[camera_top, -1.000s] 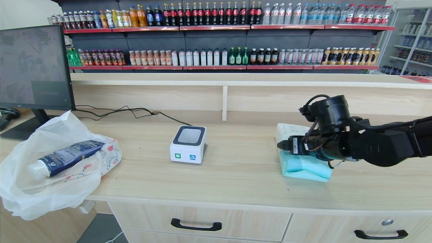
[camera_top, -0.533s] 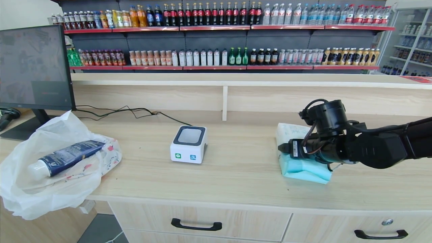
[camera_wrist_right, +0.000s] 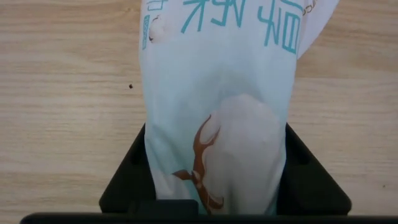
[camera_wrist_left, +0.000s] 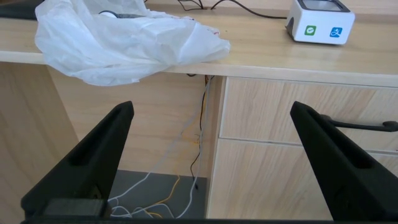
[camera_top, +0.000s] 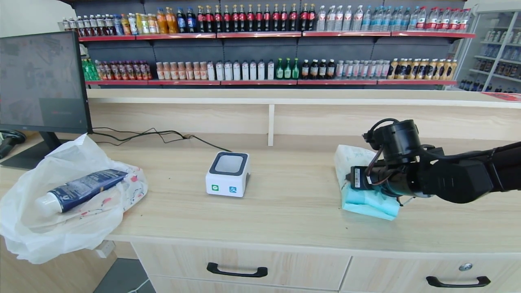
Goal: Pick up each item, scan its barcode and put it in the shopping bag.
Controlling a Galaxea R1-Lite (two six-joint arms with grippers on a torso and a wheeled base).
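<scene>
A pale blue-and-white tissue pack (camera_top: 368, 201) lies on the wooden counter (camera_top: 293, 211) at the right. My right gripper (camera_top: 353, 178) sits low over it. In the right wrist view, the black fingers (camera_wrist_right: 127, 168) press against both long sides of the pack (camera_wrist_right: 217, 93), so my right gripper (camera_wrist_right: 214, 146) is shut on it. The white barcode scanner (camera_top: 227, 173) stands mid-counter. At the left edge, the white shopping bag (camera_top: 61, 215) holds a dark blue tube (camera_top: 81, 189). My left gripper (camera_wrist_left: 211, 162) hangs open below the counter's front edge, facing the cabinet.
A monitor (camera_top: 40, 81) stands at the back left, with black cables (camera_top: 154, 134) trailing to the scanner. A raised ledge (camera_top: 285, 116) runs along the back of the counter. Drawers with black handles (camera_top: 236, 270) lie below. In the left wrist view the bag (camera_wrist_left: 124, 43) overhangs the counter edge.
My right wrist dropped lower and drew slightly to the right over the tissue pack. The pack's near part now looks pinched between the fingers. The bag and scanner have not moved.
</scene>
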